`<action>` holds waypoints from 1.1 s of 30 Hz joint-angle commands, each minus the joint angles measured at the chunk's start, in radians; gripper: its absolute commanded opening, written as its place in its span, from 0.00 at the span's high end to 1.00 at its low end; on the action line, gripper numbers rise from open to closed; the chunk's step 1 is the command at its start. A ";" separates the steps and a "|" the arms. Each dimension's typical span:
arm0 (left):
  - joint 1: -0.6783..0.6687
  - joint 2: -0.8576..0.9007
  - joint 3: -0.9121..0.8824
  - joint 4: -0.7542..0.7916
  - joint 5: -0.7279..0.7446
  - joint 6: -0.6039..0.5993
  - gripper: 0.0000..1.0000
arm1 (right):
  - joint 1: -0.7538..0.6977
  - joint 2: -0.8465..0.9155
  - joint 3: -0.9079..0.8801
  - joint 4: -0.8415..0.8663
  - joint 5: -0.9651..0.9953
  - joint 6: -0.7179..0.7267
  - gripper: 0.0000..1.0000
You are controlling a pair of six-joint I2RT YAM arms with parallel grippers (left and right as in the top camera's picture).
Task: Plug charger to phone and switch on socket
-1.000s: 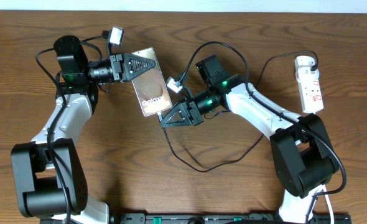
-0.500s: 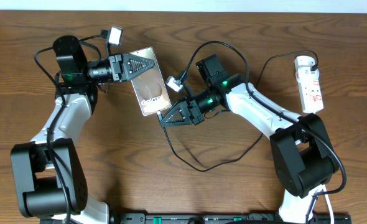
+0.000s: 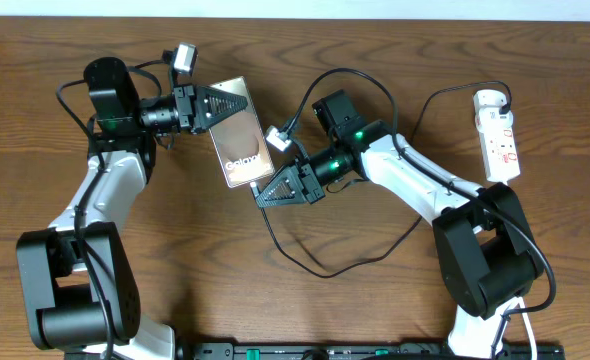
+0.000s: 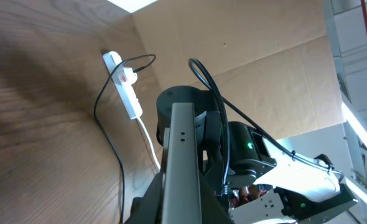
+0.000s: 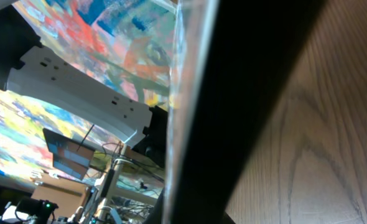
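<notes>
The phone (image 3: pixel 240 150), a brownish slab with white "Galaxy" lettering, is held tilted above the table. My left gripper (image 3: pixel 237 103) is shut on its upper end; the left wrist view shows the phone's grey edge (image 4: pixel 182 155) between the fingers. My right gripper (image 3: pixel 260 196) sits at the phone's lower right corner, shut on the charger's tip. The thin black charger (image 3: pixel 320 270) loops across the table toward the socket (image 3: pixel 498 130), a white strip at the far right. The phone (image 5: pixel 246 93) fills the middle of the right wrist view, hiding the jaws and plug.
The socket (image 4: pixel 122 84) and the charger cable (image 4: pixel 109 143) also show in the left wrist view, far across the brown wooden table (image 3: pixel 175 260). Both arms' thicker black cables arch above the table's middle and far left.
The phone and my right gripper have both shifted slightly left; the right gripper's tip stays at the phone's lower edge. The left arm has barely moved.
</notes>
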 commanded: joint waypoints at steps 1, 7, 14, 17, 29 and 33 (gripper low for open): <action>0.002 0.002 0.007 0.009 0.024 -0.035 0.93 | 0.017 0.000 0.006 -0.001 -0.003 -0.020 0.99; 0.002 0.002 0.007 0.018 0.024 0.007 0.93 | 0.017 0.000 0.006 0.009 -0.016 -0.020 0.99; 0.002 0.002 0.007 0.024 0.024 0.049 0.93 | 0.017 0.000 0.006 0.026 -0.038 -0.020 0.99; 0.002 0.002 0.007 0.024 0.024 0.049 0.93 | 0.017 0.000 0.006 0.027 -0.038 -0.020 0.99; 0.002 0.002 0.007 0.024 0.024 0.029 0.93 | 0.016 0.000 0.006 0.034 -0.037 -0.019 0.99; 0.002 0.002 0.007 0.024 0.024 0.030 0.93 | 0.011 0.000 0.006 0.034 -0.038 -0.019 0.99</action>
